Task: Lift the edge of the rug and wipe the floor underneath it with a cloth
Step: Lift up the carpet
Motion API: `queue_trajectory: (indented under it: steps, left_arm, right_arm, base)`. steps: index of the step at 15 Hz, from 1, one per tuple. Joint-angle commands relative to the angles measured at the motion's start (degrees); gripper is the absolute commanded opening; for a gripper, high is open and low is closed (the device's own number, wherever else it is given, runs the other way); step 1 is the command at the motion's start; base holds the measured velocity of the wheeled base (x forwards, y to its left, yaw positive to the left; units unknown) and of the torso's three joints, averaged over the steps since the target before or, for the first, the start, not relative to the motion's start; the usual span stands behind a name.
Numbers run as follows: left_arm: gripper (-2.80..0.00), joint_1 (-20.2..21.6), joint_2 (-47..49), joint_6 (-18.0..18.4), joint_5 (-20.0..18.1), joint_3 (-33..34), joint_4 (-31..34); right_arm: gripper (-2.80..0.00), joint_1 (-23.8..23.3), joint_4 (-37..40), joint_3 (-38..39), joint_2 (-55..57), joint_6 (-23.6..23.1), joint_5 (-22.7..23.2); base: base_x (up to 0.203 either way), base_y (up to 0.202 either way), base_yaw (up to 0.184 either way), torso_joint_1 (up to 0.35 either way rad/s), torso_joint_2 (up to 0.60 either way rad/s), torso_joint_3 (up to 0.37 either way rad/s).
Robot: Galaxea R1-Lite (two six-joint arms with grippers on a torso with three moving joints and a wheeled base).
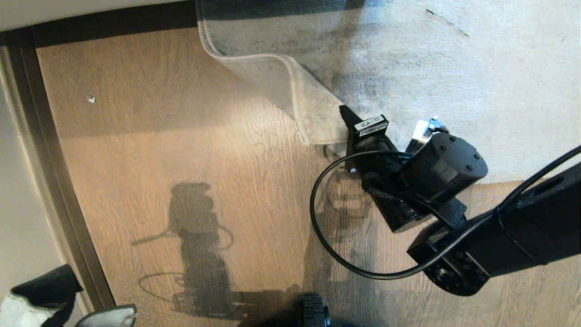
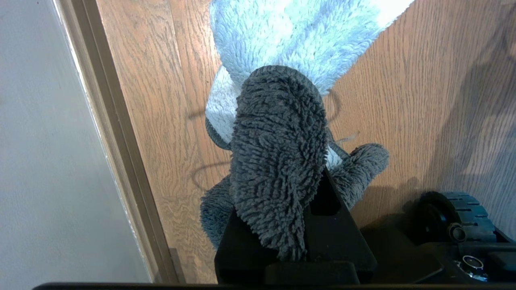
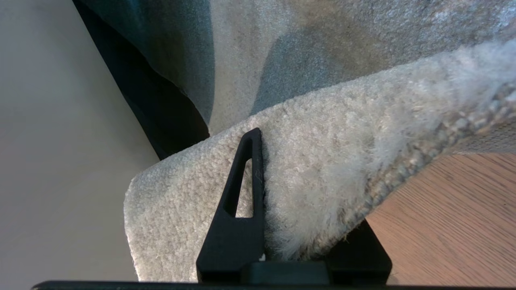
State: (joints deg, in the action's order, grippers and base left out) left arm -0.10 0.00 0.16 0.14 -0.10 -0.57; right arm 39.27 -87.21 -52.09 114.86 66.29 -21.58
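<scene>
Grey short-pile rug edge (image 1: 313, 116) sits pinched in the right gripper (image 1: 343, 110), whose jaws are pressed onto the corner from both faces. Corner is lifted off the floor (image 1: 181, 150) and folded back, paler beige backing turned up toward the head cam, w/ a curl running up toward the dark skirting strip (image 1: 113, 25) at the far wall. Right arm (image 1: 499, 240) reaches in from the right side of the head view, gripper at the tip of the raised flap, rest of the rug (image 1: 454, 81) lying flat beyond it.

Left gripper (image 2: 282, 241) is closed on the cloth (image 2: 278, 153); dark grey plush lobe bunched between the fingers, whitish part hanging past them over the wood planks, near the skirting by the wall (image 2: 40, 141). In the head view only a bit of cloth shows at the lower-left corner (image 1: 32, 299), well apart from the rug corner; the gripper itself isn't visible there.

Right wrist view gives what the head cam can't: one black finger (image 3: 238, 225) lies flat against the pile side, bound border (image 3: 423, 161) curves off over bare floor (image 3: 451, 225), 2nd finger mostly hidden under the rug. Left wrist view alone shows the grip on the cloth, plus a black base wheel (image 2: 455, 217) beside it. Head view alone shows the whole fold, arm shadows on the planks, and a small pale speck (image 1: 91, 98) on the floor left of the flap.
</scene>
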Motion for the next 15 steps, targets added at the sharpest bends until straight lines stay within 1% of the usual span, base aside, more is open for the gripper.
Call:
queue_trajectory:
  steps: [1, 6, 8, 12, 15]
  left_arm:
    - [-2.8, 0.01, 0.0, -0.07, -0.05, 0.01, -0.13]
    - [-2.8, 0.01, 0.0, 0.27, -0.14, 0.01, -0.13]
    - [-2.8, 0.01, 0.0, 1.16, -0.29, 0.01, -0.13]
    - [-2.8, 0.01, 0.12, 2.09, -1.92, -0.86, 0.05]
    - [-2.8, 0.01, 5.41, 2.38, -3.5, -3.75, -0.05]
  right_arm:
    - [-2.8, 0.02, -2.52, 0.06, 0.28, 0.24, -0.13]
    - [-2.8, 0.11, -2.44, 0.27, 0.28, -0.11, -0.22]
    - [-2.8, 0.02, -2.44, 0.23, 0.28, -0.11, -0.22]
    - [-2.8, 0.02, -2.44, 0.15, 0.28, -0.2, -0.31]
    - [-2.8, 0.03, -2.44, 0.01, 0.1, -0.2, -0.22]
  base:
    - [0.0, 0.0, 0.0, 0.0, 0.0, 0.0]
    - [0.0, 0.0, 0.0, 0.0, 0.0, 0.0]
    - [0.0, 0.0, 0.0, 0.0, 0.0, 0.0]
    - [0.0, 0.0, 0.0, 0.0, 0.0, 0.0]
    - [0.0, 0.0, 0.0, 0.0, 0.0, 0.0]
